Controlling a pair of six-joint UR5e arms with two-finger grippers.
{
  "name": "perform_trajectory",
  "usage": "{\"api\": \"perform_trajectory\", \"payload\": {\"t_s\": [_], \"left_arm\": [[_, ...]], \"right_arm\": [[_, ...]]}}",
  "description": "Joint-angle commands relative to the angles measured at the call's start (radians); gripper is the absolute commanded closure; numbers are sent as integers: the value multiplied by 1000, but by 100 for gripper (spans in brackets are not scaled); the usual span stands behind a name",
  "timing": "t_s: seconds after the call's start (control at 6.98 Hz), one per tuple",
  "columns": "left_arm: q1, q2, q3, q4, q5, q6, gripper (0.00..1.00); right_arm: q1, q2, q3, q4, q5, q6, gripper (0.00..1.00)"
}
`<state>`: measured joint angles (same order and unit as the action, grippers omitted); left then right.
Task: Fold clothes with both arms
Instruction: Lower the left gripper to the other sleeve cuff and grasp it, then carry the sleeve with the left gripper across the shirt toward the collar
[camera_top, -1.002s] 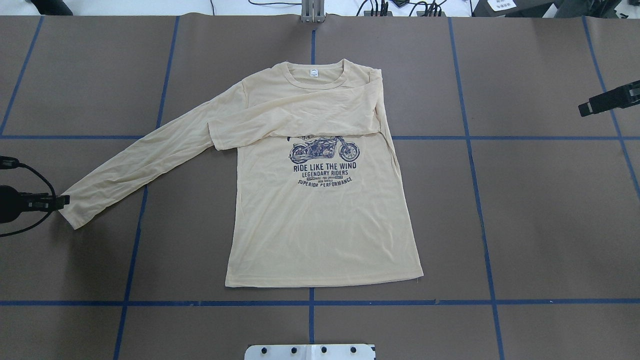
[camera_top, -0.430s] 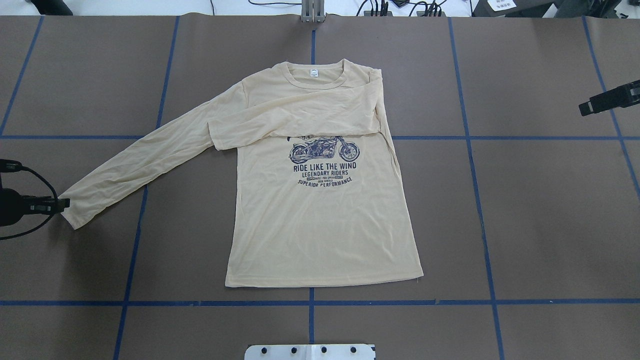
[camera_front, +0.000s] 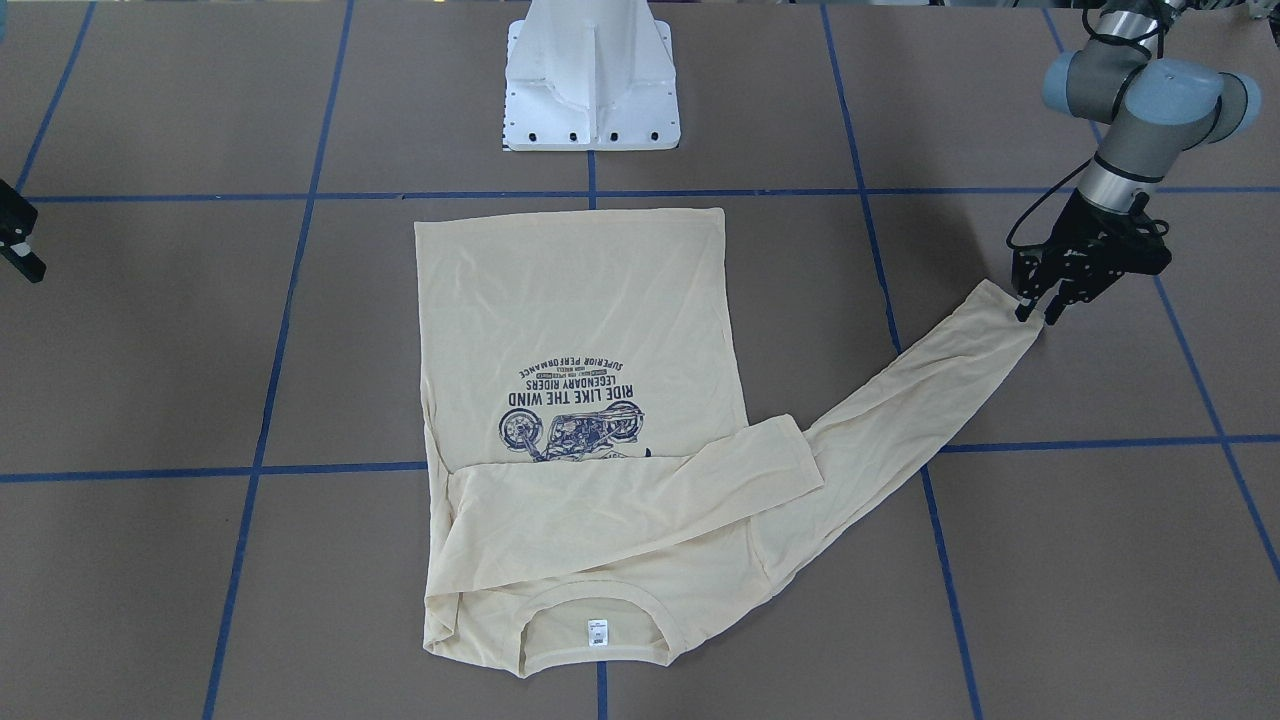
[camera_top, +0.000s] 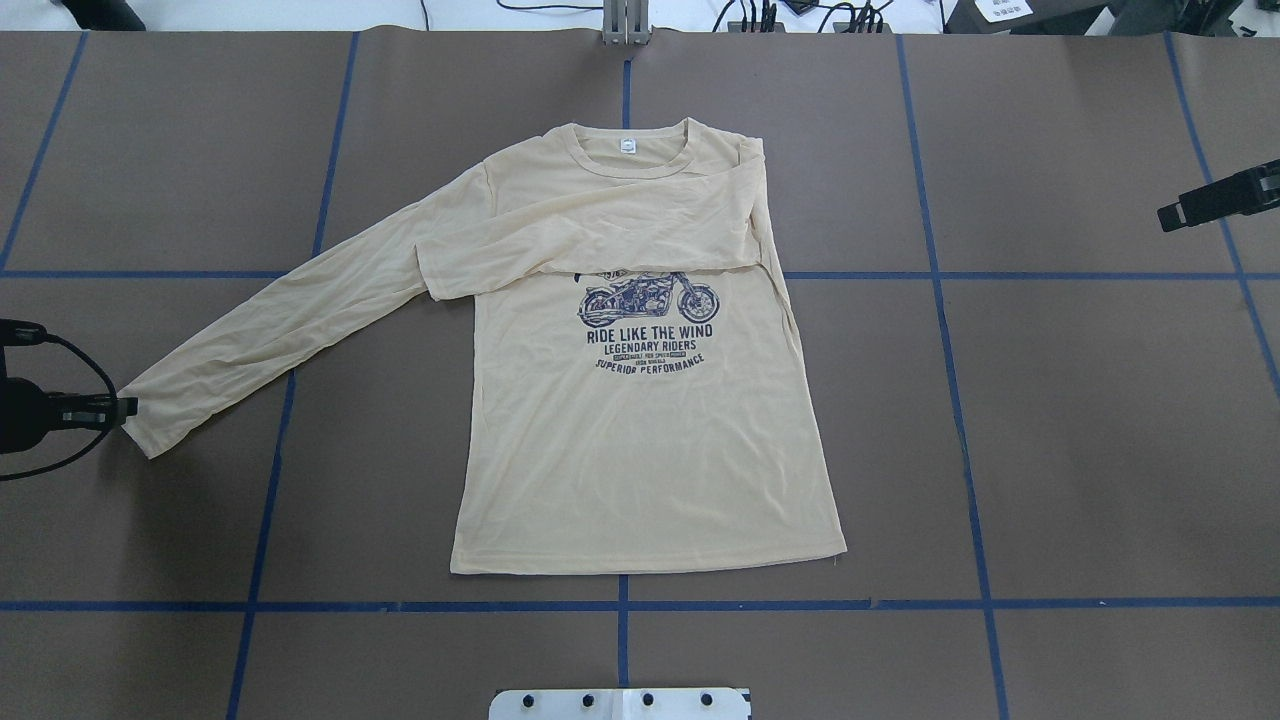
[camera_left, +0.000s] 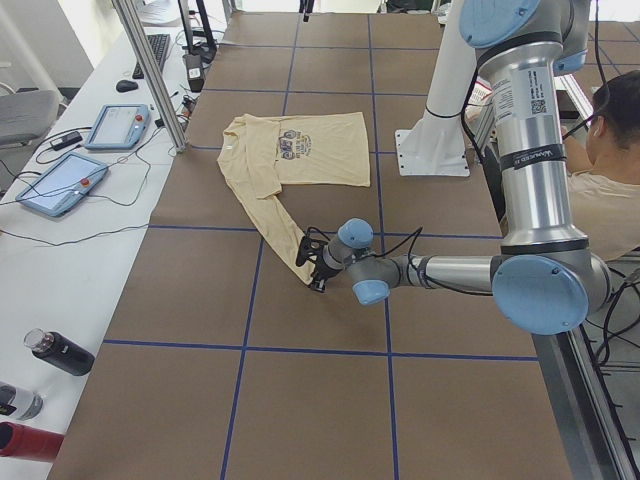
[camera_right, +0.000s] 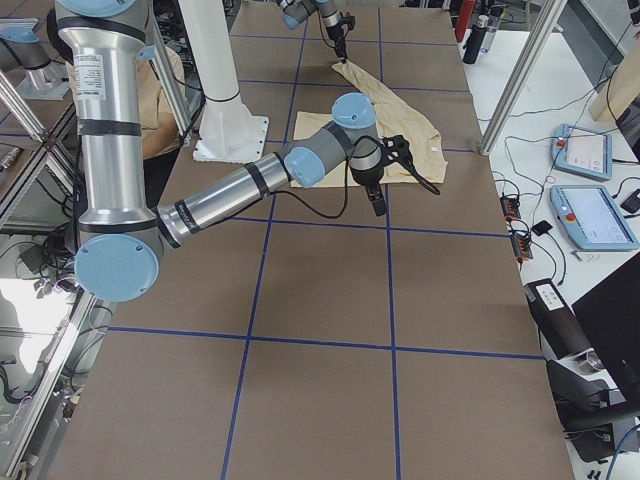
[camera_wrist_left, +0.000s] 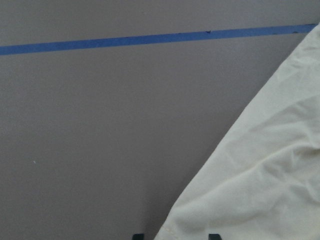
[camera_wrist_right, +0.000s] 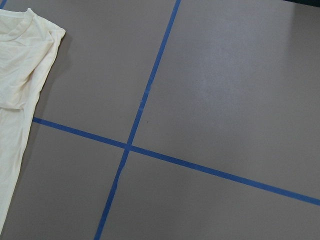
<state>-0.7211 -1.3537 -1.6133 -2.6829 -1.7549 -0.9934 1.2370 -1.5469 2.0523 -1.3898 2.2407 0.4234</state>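
Shirt (camera_top: 640, 440) flat at centre of brown bench (camera_top: 1100, 450), blue tape grid (camera_top: 1050, 275); one sleeve (camera_top: 270, 340) stretched toward left edge. Left end effector (camera_front: 1036, 315) low at cuff (camera_top: 145, 425), fingers parted astride it. Right end effector (camera_top: 1215, 200) by right edge; wide open.

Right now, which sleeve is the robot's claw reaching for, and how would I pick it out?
Find the cream shirt spread on the table, motorcycle print up. The folded sleeve lies across its chest. The outstretched sleeve alone runs out sideways, its cuff at the left gripper.
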Motion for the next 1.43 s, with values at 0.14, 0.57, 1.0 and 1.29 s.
{"api": "perform_trajectory", "payload": {"t_s": [0.14, 0.57, 1.0, 1.29], "left_arm": [[-1, -5, -5, -2, -2, 8, 100], [-44, 4, -165, 71, -119, 38, 100], [-78, -381, -387, 777, -132, 39, 100], [-75, -734, -331, 1096, -135, 29, 100]], "right_arm": [[1, 5, -3, 0, 0, 0, 0], [1, 10, -4, 0, 0, 0, 0], [-1, 16, -24, 0, -3, 0, 0], [-1, 16, -29, 0, -4, 1, 0]]}}
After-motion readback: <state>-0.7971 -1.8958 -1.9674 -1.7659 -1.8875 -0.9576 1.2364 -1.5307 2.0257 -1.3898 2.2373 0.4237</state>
